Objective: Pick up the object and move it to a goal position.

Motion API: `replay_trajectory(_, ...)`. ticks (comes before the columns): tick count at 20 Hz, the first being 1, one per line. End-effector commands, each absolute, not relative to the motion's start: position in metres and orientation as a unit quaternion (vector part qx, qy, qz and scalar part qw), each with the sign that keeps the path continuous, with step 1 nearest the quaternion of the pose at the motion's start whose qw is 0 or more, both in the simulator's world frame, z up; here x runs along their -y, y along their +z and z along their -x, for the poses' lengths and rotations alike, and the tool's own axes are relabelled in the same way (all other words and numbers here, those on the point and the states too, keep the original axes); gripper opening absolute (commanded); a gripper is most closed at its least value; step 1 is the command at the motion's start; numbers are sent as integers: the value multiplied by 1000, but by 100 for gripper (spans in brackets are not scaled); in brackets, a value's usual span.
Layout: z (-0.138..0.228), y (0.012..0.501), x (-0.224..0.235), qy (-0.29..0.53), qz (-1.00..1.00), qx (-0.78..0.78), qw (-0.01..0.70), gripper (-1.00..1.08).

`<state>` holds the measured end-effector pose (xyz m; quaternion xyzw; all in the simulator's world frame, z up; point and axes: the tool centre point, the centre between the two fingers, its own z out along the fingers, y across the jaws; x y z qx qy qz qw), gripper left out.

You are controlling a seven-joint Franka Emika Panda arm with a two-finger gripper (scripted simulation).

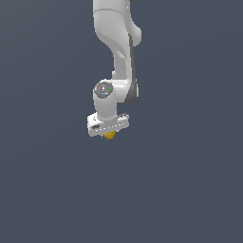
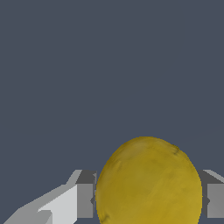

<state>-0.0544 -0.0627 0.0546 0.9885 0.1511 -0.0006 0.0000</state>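
From the exterior view I see the white arm [image 1: 118, 52] reaching down, gripper [image 1: 109, 134] body hiding most of the yellow object [image 1: 110, 135]. Wrist view fills in the rest: fingers [image 2: 85, 194] pressed against both sides of the object [image 2: 148, 183], closed on it.

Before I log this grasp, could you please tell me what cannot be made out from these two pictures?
- Exterior view: most of the yellow object is hidden by the gripper; the fingertips are too small to see.
- Wrist view: the object's lower part and the fingers are cut off by the picture's edge.
- No goal marker shows in either view.
- Exterior view: the arm's base is cut off.
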Motion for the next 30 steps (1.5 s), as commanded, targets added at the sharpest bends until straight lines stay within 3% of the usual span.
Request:
replay_trajectory(1, 52, 70, 53, 0, -988, -151, 0, -100)
replay_trajectory(30, 4, 349, -115, 0, -988, -152, 1, -100)
